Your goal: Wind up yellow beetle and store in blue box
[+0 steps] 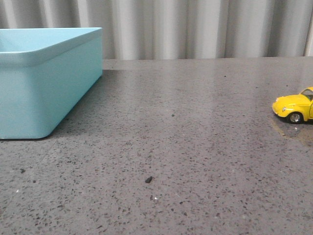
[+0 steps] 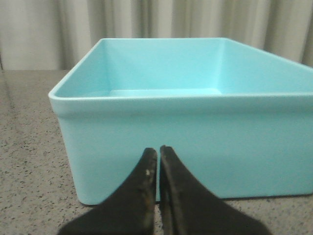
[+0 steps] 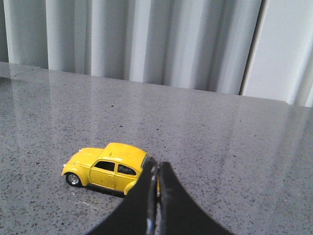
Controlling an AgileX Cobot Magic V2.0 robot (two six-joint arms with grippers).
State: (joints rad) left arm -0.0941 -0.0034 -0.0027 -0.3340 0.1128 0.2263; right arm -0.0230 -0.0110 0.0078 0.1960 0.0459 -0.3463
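The yellow beetle [image 3: 108, 169] sat on the grey counter [image 1: 186, 147], well apart from the blue box [image 1: 46, 83] and on the robot's right of it. Nearest the car, the right tool [image 3: 157, 193] had its fingers pressed together with nothing between them, its tips overlapping the car's rear end in the wrist view; whether they touched it could not be told. Being glossy and on wheels, the car would likely roll or slip if nudged before a spread grasp. Small dark specks lay on the counter between car and box. By the box wall, the left tool [image 2: 158, 169] was likewise pressed together, empty. Beyond hung pale curtains [image 1: 195, 27]. Nothing blocked the path.
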